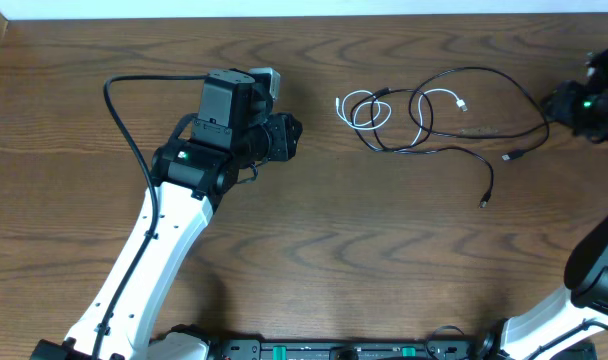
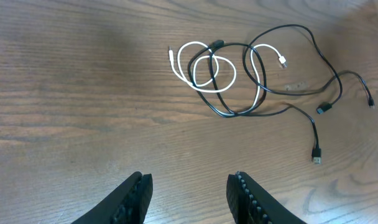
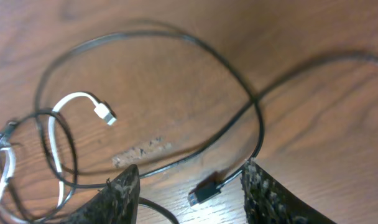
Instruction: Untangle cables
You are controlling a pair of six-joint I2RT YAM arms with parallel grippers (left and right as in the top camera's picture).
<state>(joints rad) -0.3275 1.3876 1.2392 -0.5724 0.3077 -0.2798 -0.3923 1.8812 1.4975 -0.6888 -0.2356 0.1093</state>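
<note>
A thin white cable (image 1: 364, 112) and two thin black cables (image 1: 473, 69) lie tangled in overlapping loops on the wooden table, right of centre. My left gripper (image 1: 289, 137) is open and empty, to the left of the tangle. In the left wrist view the white loops (image 2: 192, 43) and a black plug (image 2: 322, 108) lie ahead of its fingers (image 2: 190, 186). My right gripper (image 1: 552, 105) is open at the tangle's right edge. In the right wrist view its fingers (image 3: 189, 180) straddle a black plug end (image 3: 204, 191) without touching it. The white cable's plug end (image 3: 105, 114) lies to the left.
The wooden table (image 1: 384, 260) has bare surface in front of the tangle. The left arm's thick black wire (image 1: 124, 120) loops over the table at the left. A pale scuff (image 3: 139, 151) marks the wood near a black cable.
</note>
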